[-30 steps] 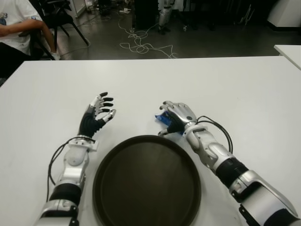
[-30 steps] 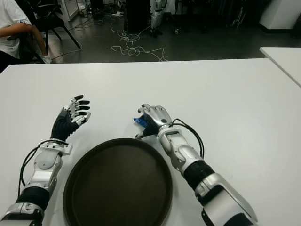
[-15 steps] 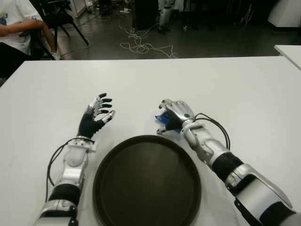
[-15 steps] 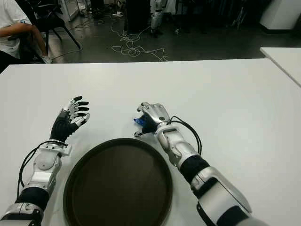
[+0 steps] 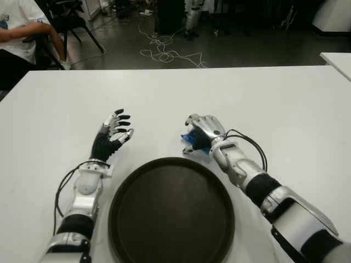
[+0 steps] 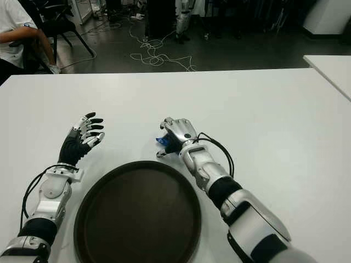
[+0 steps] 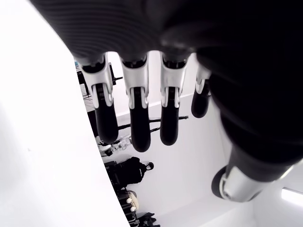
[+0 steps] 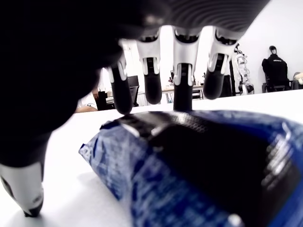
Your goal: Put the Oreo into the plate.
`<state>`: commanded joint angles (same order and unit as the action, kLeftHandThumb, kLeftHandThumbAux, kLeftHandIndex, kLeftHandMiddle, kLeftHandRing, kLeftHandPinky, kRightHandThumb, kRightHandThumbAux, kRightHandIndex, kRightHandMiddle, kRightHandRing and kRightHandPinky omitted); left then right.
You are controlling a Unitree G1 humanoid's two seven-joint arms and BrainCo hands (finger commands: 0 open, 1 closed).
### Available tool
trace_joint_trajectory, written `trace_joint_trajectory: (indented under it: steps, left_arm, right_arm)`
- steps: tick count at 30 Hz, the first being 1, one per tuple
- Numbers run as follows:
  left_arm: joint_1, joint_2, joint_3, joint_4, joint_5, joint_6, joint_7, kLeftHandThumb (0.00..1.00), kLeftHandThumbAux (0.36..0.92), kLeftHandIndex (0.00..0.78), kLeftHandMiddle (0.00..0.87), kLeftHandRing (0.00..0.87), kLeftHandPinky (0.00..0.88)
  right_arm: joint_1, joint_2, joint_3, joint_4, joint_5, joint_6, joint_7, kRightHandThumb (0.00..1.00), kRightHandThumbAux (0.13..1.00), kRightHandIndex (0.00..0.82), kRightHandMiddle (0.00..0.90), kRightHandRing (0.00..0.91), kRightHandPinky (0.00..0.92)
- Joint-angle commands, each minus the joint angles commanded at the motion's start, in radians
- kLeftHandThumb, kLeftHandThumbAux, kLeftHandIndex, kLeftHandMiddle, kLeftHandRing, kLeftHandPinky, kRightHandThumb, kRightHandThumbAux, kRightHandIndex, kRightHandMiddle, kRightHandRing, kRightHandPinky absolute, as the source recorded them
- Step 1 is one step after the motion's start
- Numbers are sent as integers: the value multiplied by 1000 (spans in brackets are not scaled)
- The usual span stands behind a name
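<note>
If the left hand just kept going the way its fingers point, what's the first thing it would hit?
Probably nothing nearby: the left hand, fingers open, points up and away across bare white table. The Oreo pack under the right hand and the plate lie off that line.

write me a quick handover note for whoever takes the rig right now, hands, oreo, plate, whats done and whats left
Right hand: draped over the blue Oreo pack on the white table just beyond the plate's far rim; fingers reach past the pack, not yet closed on it.
Left hand: open, empty, raised left of the plate.
Plate: dark, round, holds nothing.
Done: right hand is at the pack.
Left: grasp, lift, set it in the plate.
</note>
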<state>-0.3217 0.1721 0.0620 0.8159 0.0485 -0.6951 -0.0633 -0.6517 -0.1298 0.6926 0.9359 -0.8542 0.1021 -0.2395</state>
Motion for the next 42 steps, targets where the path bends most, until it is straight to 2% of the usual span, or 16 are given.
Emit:
trace_joint_trajectory:
  steps: [7,12,19,23,29,38,42]
  left_arm:
    - [3,4,0,-7,-2,4,-8,111,644,139,243,257,279]
    - [4,5,1,-6,4,7,0,103,661,148,251,253,255]
    - [6,4,2,-7,3,6,1,113,672,149,252,260,273]
    - [6,6,1,-5,4,2,2,114,669,154,255,261,266]
    - [5,8,1,-1,4,-9,-2,102,640,150,253,260,270]
    - [8,5,1,-8,-4,-7,-10,66,659,154,257,264,272]
    - [10,5,1,-13,2,-5,-1,79,658,151,255,261,262]
  right_arm:
    - [-28,3,2,37,8,21,-3,0,802,294,328,369,390]
    - [-39,8,2,49,14,41,10,0,812,269,321,354,387]
    - [-52,6,4,51,19,63,43,0,818,264,295,322,367]
    - [-54,4,1,44,24,69,61,0,827,272,279,304,358]
    - [-57,1,-5,28,27,80,85,0,826,232,232,244,309]
    - [-53,-3,-13,4,29,100,97,0,825,269,250,267,330]
    - [-56,-2,-18,21,34,92,88,0,826,291,265,281,341]
